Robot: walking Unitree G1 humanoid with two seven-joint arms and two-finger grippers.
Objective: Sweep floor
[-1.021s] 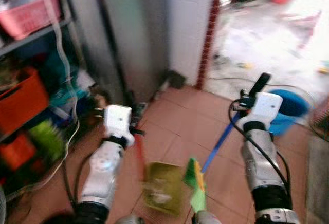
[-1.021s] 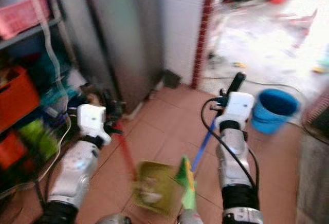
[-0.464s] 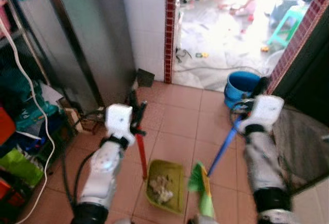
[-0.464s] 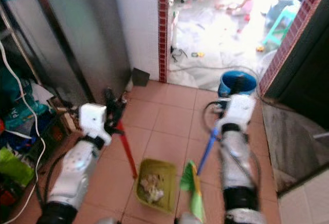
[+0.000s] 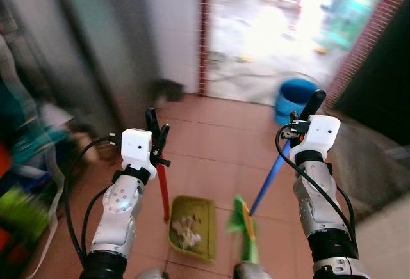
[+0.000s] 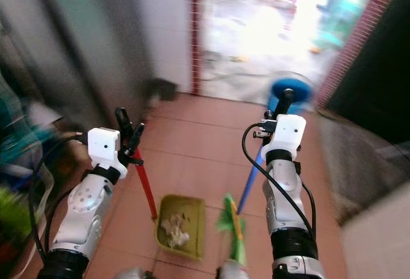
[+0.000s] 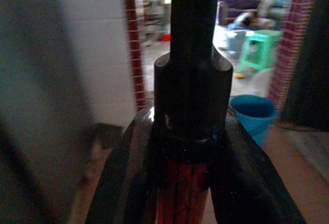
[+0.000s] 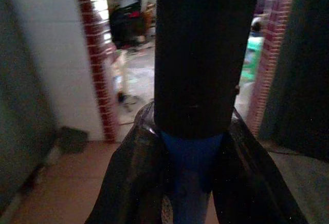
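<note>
My left gripper (image 5: 155, 132) is shut on the red handle (image 5: 163, 186) of a yellow-green dustpan (image 5: 190, 226) that rests on the tiled floor with a pile of pale litter in it. My right gripper (image 5: 307, 109) is shut on the blue handle (image 5: 269, 176) of a broom whose green bristles (image 5: 242, 224) sit on the floor just right of the dustpan. In the left wrist view the fingers (image 7: 126, 183) clamp the red handle (image 7: 185, 193) below its black cap. In the right wrist view the fingers (image 8: 241, 178) hold the blue handle (image 8: 191, 172).
A blue bucket (image 5: 296, 97) stands by the doorway ahead on the right. A grey metal cabinet (image 5: 109, 42) and cluttered shelves line the left. A white tiled wall with a red brick edge (image 5: 204, 29) frames the bright opening. A dark wall stands on the right.
The camera has swung further right, so the shelves slid off to the left and the picture is blurred. Both grippers keep their hold; dustpan and broom stay side by side.
</note>
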